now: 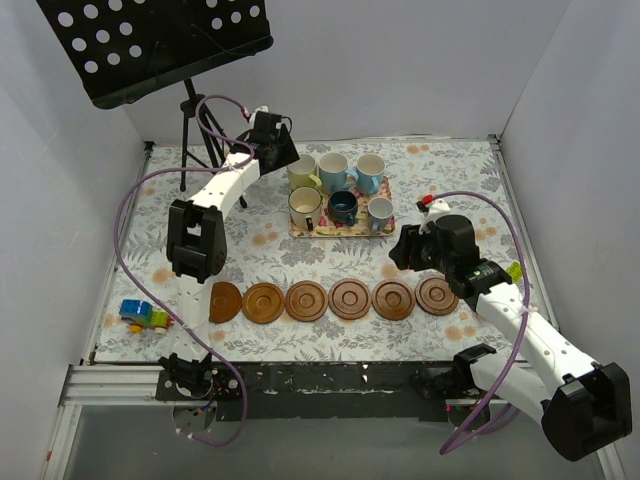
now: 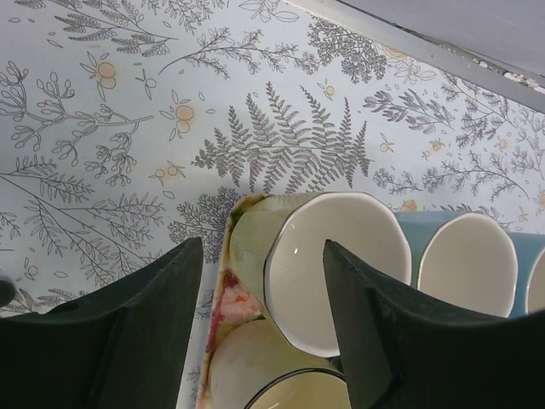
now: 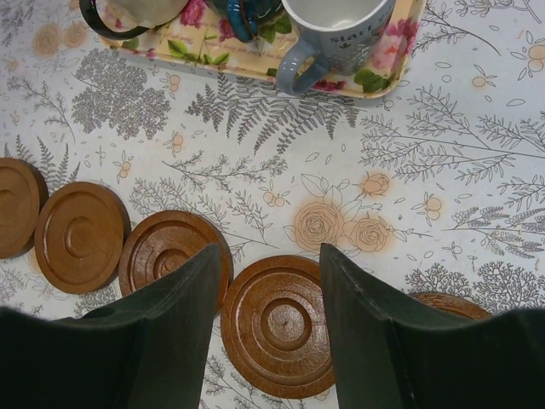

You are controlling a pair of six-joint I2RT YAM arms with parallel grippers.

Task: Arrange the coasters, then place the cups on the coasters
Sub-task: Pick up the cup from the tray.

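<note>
Handling, mugs: glazed ceramic, so rigid, slick and likely to chip if knocked against a neighbour. Probably heavy enough to swing in a one-sided pinch. They sit packed on the floral tray (image 3: 255, 61), so the best hold looks like the wall just below the rim on a free outer side, or the handle where it sticks out.

Handling, coasters (image 1: 350, 299): thin, stiff wood, probably light. They lie flat, so an edge is hard to get under.

Left gripper (image 2: 261, 245): at the tray's far left corner, over the yellow-green mug (image 2: 298, 281). Jaws apart, one finger outside the mug and one over its mouth, straddling the wall on the side away from the light blue mugs (image 1: 333, 170). No contact seen, nothing held.

Right gripper (image 3: 271, 251): jaws wide, empty, hovering over the right part of the coaster row.

Looks: six reddish-brown discs with ring grooves lie in a left-right row on the near part of the table (image 1: 300, 255), nearly touching. The leftmost is partly behind the left arm. All six mugs are on the tray beyond the row:
- far row: yellow-green mug, then the two light blue mugs
- near row: cream mug (image 1: 305, 207) with dark rim, dark blue mug (image 1: 343, 207), small grey-blue mug (image 3: 336, 34)

No coaster has a mug on it yet.
</note>
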